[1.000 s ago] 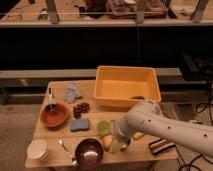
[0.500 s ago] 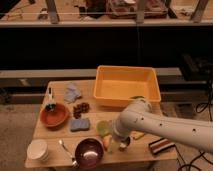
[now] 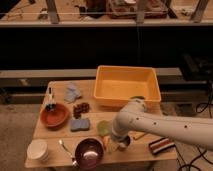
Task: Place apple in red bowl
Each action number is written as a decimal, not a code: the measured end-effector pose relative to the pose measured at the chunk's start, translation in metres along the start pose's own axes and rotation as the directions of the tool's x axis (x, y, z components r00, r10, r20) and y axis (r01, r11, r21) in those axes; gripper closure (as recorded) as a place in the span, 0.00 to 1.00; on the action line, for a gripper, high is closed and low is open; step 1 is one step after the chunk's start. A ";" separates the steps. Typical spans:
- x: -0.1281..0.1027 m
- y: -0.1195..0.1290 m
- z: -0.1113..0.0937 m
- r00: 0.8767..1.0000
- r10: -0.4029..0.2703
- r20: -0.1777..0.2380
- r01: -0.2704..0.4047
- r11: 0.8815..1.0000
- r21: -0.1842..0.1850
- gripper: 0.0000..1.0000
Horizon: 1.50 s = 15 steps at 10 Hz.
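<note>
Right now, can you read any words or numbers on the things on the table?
None can be read.
Markings on the striped dark-and-white packet are illegible.
The end effector sits by the shiny purple bowl at the front edge of the wooden table.

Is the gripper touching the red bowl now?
Apart. The camera view shows the gripper low beside the purple bowl, the blue sponge lying between it and the red bowl.

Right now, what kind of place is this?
Probably a robot lab: a table holding a red bowl and yellow bin, metal racks behind. The gripper is down by the purple bowl.
</note>
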 end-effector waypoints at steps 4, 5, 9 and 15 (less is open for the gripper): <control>0.012 -0.002 -0.001 0.998 0.056 -0.002 -0.056 0.998 0.006 0.20; 0.011 -0.002 0.000 0.998 0.057 -0.007 -0.057 0.998 0.005 0.20; 0.008 -0.001 0.005 0.998 0.065 -0.025 -0.065 0.998 0.001 0.20; 0.012 0.002 0.014 0.995 0.092 -0.037 -0.093 0.996 -0.014 0.20</control>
